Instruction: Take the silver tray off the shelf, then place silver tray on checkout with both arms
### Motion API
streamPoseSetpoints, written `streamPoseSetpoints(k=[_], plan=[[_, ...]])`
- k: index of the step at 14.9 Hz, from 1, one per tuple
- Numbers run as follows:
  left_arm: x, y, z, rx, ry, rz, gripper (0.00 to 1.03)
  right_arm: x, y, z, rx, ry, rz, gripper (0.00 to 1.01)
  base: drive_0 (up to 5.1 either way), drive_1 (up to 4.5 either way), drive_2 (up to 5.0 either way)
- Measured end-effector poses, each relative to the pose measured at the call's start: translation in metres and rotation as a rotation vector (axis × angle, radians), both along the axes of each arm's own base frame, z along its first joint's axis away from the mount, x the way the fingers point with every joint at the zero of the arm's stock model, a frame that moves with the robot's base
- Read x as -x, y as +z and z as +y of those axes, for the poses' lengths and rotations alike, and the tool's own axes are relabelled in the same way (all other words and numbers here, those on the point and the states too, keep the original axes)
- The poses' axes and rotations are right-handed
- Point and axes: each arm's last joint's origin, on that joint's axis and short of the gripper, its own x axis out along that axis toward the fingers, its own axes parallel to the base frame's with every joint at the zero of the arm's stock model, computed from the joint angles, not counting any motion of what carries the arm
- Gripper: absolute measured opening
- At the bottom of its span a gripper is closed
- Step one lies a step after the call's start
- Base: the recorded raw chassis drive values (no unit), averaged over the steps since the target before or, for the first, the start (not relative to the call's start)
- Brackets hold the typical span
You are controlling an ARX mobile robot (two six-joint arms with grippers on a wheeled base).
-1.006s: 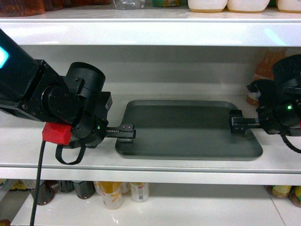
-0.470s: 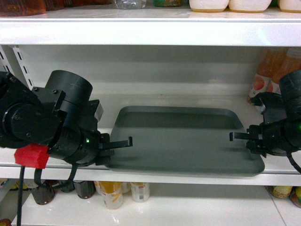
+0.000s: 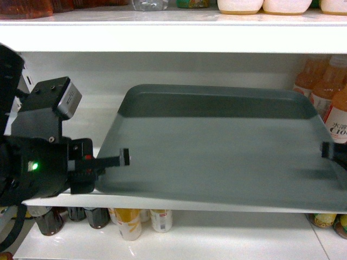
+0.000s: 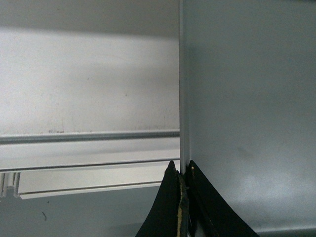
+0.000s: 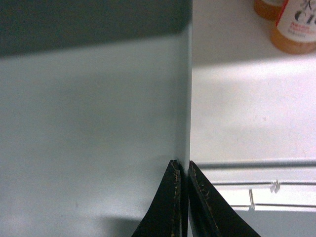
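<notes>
The tray point(image 3: 217, 146) spans lengthwise between both arms: left fingers point(image 4: 183, 197) and right fingers point(image 5: 181, 197) each pinch one short-end rim.

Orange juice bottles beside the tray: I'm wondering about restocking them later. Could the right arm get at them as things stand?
Probably not. The right gripper is shut on the silver tray's right rim, sharing the load with the left gripper. The orange bottles stand close by, but letting go would likely drop the tray.

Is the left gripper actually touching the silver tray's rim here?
Touching. In the left wrist view the left gripper has its fingers closed on either side of the silver tray edge, with no gap visible.
</notes>
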Motion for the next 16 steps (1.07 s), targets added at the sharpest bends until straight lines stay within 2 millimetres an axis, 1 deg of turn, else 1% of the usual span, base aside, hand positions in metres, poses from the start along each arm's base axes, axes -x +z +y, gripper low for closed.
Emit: streamPoseSetpoints(k=[1,6,16], plan=[[0.0073,-0.0016,0.0012,-0.010,-0.003,0.008,0.02,0.0079,-0.0016,0.0008,-0.001,0.003,0.011,0.03,0.0,0.00,0.0],[0.0075,-0.0017,0.0012,-0.010,-0.003,0.002,0.02,0.0087,-0.0017,0.0009,-0.007,0.002,0.009,0.03,0.0,0.00,0.0],[0.0067,-0.0009,0.0011,-0.011,-0.001,-0.001,0.02,0.0077,-0.0009,0.0010,-0.008,0.003,0.006,0.03,0.0,-4.31,4.4]])
